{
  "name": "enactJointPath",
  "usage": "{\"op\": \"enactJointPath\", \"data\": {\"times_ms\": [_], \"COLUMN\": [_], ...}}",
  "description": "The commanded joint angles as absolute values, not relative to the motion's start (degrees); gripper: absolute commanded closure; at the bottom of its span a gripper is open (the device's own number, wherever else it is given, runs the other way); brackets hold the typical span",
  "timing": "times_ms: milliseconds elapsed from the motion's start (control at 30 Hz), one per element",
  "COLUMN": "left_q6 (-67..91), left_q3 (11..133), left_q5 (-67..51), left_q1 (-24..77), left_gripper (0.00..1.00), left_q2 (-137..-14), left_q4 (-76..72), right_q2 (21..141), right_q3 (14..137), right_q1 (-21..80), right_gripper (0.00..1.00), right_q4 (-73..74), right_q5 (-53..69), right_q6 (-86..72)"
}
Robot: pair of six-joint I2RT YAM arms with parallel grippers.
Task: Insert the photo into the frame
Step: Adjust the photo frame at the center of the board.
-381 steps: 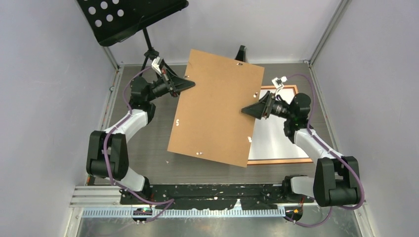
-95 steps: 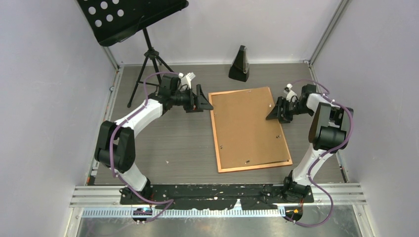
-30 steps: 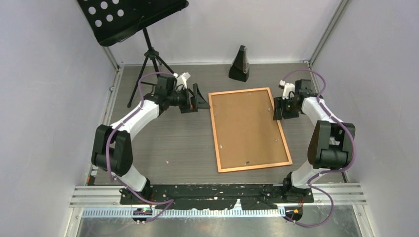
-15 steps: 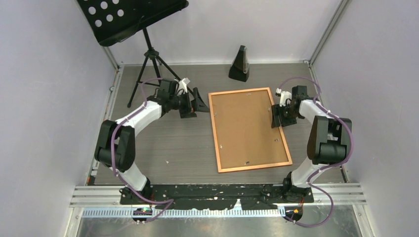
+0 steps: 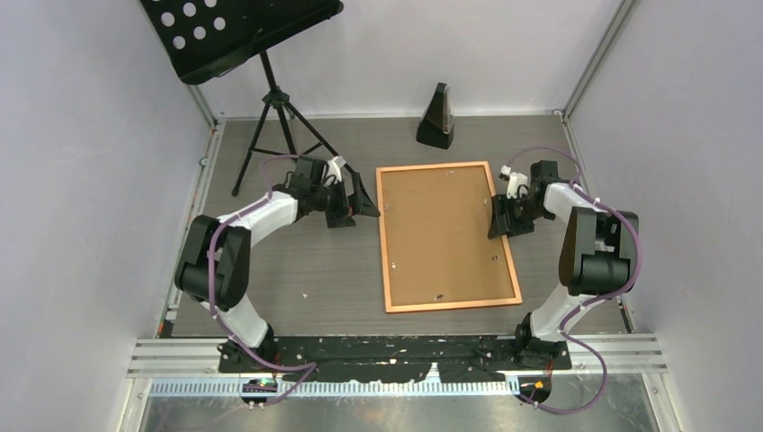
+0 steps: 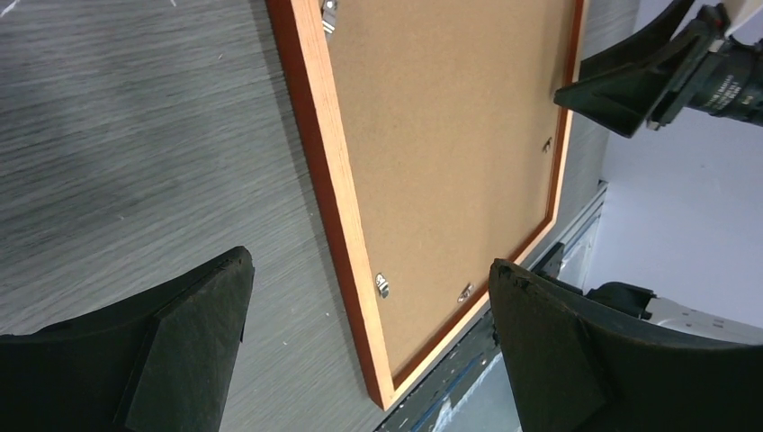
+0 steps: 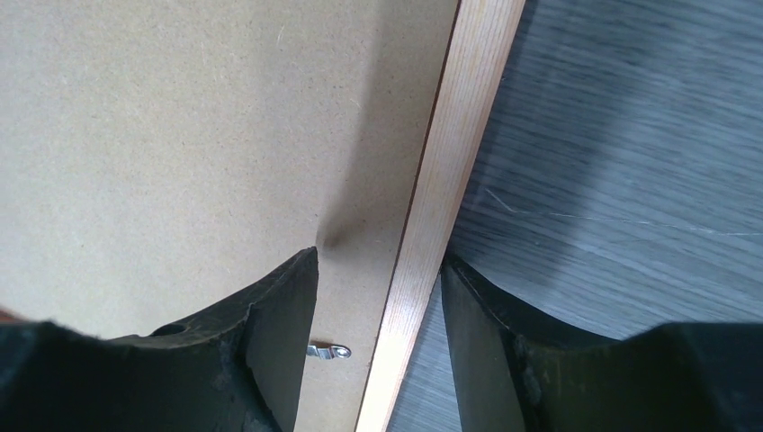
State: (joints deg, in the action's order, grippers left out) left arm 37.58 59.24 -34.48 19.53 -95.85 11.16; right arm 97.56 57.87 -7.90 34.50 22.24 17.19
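Frame [image 5: 381, 243] lies flat face-down mid-table [image 5: 306, 261] with brown backing board [image 5: 445, 234] seated in it, left gripper [image 5: 367, 202] wide open just off its left rail, holding nothing, right gripper [image 7: 380, 261] half-open straddling the right rail, unclamped.

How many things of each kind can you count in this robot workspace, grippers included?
Picture frame: 1
Backing board: 1
Music stand: 1
Metronome: 1
Grippers: 2, left gripper and right gripper
Total: 6
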Motion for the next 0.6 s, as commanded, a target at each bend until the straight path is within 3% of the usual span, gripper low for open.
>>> {"op": "enactJointPath", "data": {"times_ms": [0, 333, 567], "left_q6": [37.91, 37.0, 35.08], "left_q3": [59.08, 61.07, 63.64], "left_q5": [-32.56, -32.37, -31.36], "left_q1": [20.21, 20.3, 20.22], "left_gripper": [0.0, 0.0, 0.0], "left_q2": [-97.03, -99.24, -98.75], "left_q4": [8.83, 10.51, 13.64], "right_q2": [98.18, 95.91, 89.99], "right_q3": [58.33, 59.05, 60.88], "right_q1": [-7.12, -3.48, -2.23], "right_gripper": [0.41, 0.41, 0.41], "right_q4": [37.72, 39.93, 36.73], "right_q5": [27.61, 30.25, 22.78], "right_q6": [14.65, 12.14, 12.32]}}
